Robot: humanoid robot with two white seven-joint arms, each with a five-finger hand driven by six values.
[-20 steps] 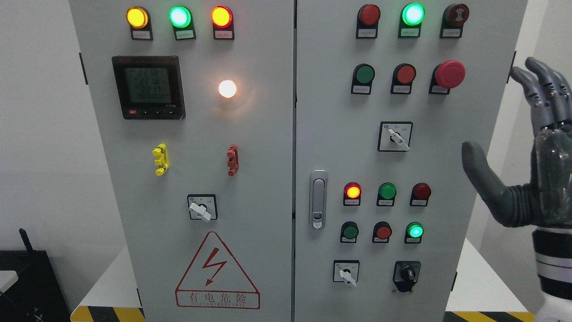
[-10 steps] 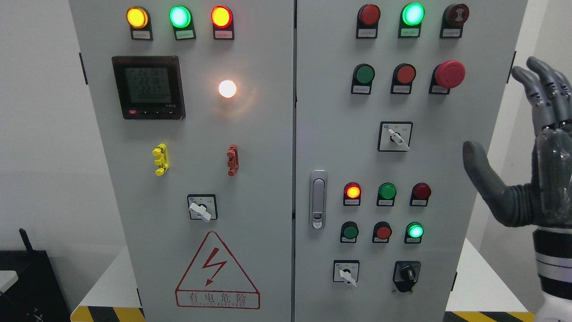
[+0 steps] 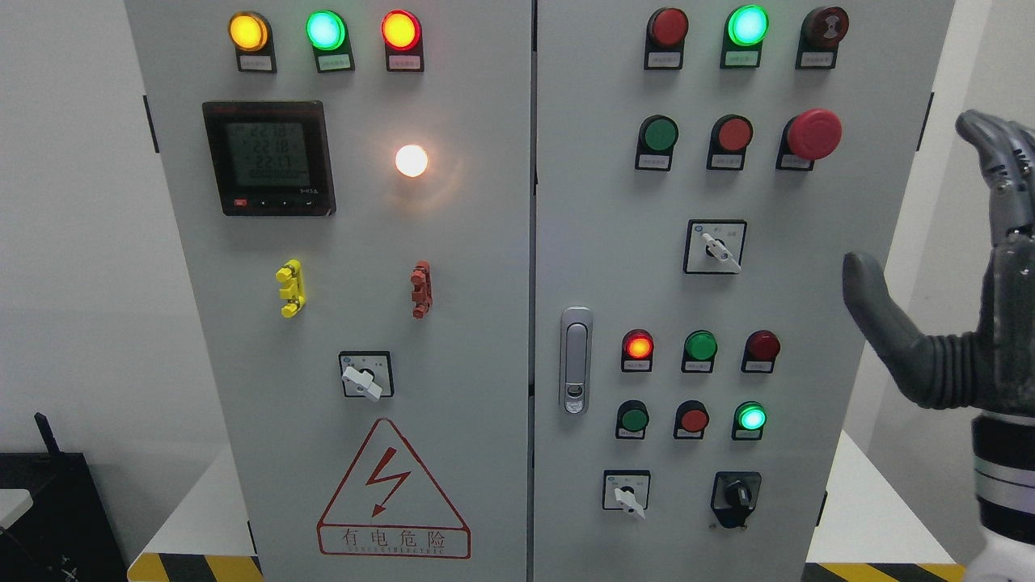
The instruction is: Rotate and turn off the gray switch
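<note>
Three pale gray rotary switches sit on the gray cabinet: one on the upper right door [image 3: 716, 246], one at the lower right door [image 3: 627, 493], one on the left door [image 3: 361, 376]. Each lever points down and to the right. My right hand [image 3: 922, 210] is raised at the picture's right edge, beside the cabinet's right side, open, with the thumb [image 3: 869, 299] stretched toward the panel. It touches no switch and holds nothing. The upper right switch is the nearest to it. The left arm does not show.
A black rotary knob [image 3: 734, 493] sits beside the lower right switch. A red mushroom button [image 3: 813, 133], several push buttons and lamps, a door latch [image 3: 575, 360] and a meter [image 3: 268, 158] fill the doors. Yellow-and-black stripes show on both sides of the cabinet.
My right hand has drifted a little to the right, away from the panel, and its fingers still lie partly past the picture's edge. The switches have not moved.
</note>
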